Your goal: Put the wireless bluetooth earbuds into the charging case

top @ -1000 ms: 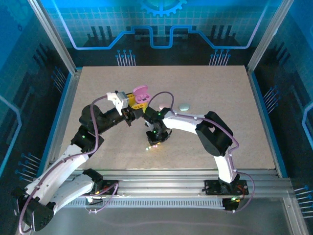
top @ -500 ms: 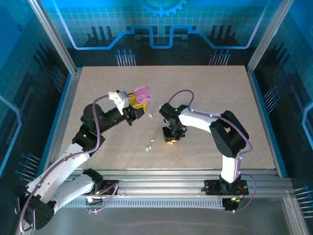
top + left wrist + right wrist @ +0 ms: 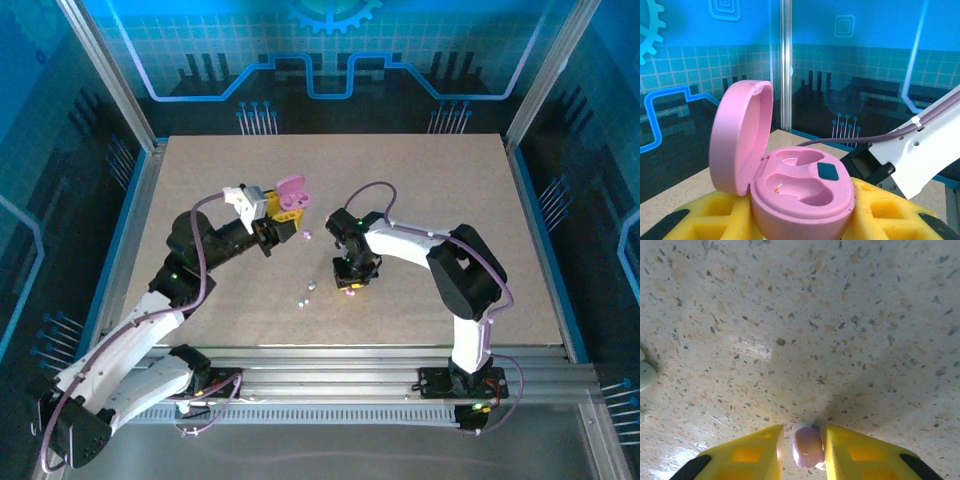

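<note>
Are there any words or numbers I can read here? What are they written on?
None: no letters, numbers or brand names can be read anywhere.
Pink case: plain, no print.
Blue wall: only drawn shapes, a gear, squares and lines, no writing.
Table: only speckles.

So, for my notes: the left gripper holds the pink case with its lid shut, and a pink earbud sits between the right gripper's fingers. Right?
Not quite: the left wrist view shows the pink case with its lid open, not shut. The rest holds.
</note>
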